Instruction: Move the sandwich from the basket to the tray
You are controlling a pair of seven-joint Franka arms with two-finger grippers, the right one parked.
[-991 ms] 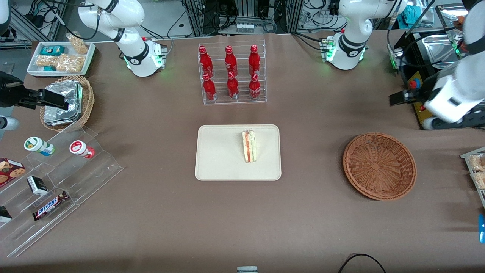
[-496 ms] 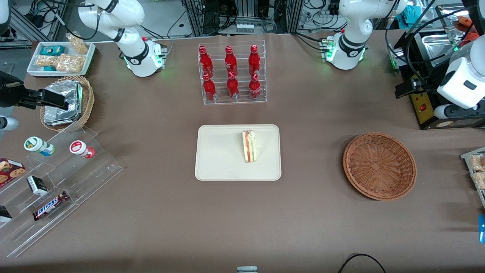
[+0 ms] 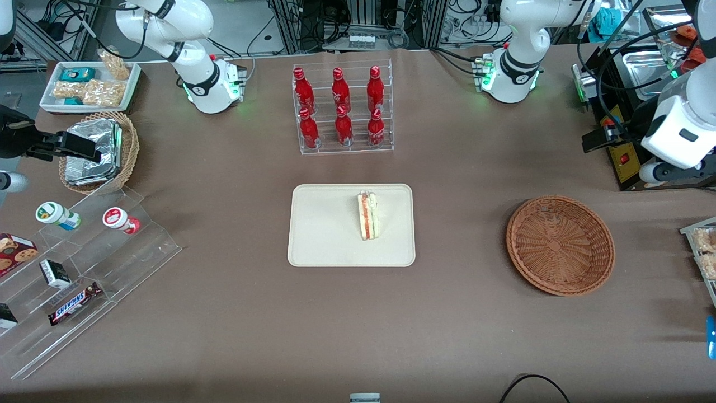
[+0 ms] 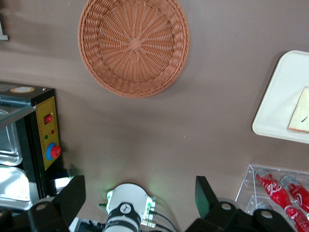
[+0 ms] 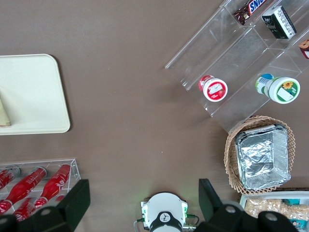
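Front view first: find sandwich (image 3: 368,215) standing on edge on tray (image 3: 313,246), filling stripe up. Note basket (image 3: 560,244) bare, well apart, toward working arm's end.

Looks done, then. Worth judging how to hold it anyway?

Probably light, soft, easily crushed, and likely to shed layers if squeezed. Best pinched gently across both bread faces, around mid-length, never on the thin tip.

And gripper?

Check left wrist view: gripper (image 4: 137,191) with fingers (image 4: 72,198) spread wide, holding nothing. Hangs high over table near control box (image 4: 48,140), farther from front camera than basket (image 4: 133,46).

Anything gained there over front view?

Gives both fingers plainly, plus basket floor straight down, nothing but weave. Shows only a corner of tray (image 4: 280,106) and a sliver of sandwich (image 4: 301,111): bread face, no filling. Go to front view for red and green layers and whole tray. Right wrist view: just one end of tray and a bread tip.
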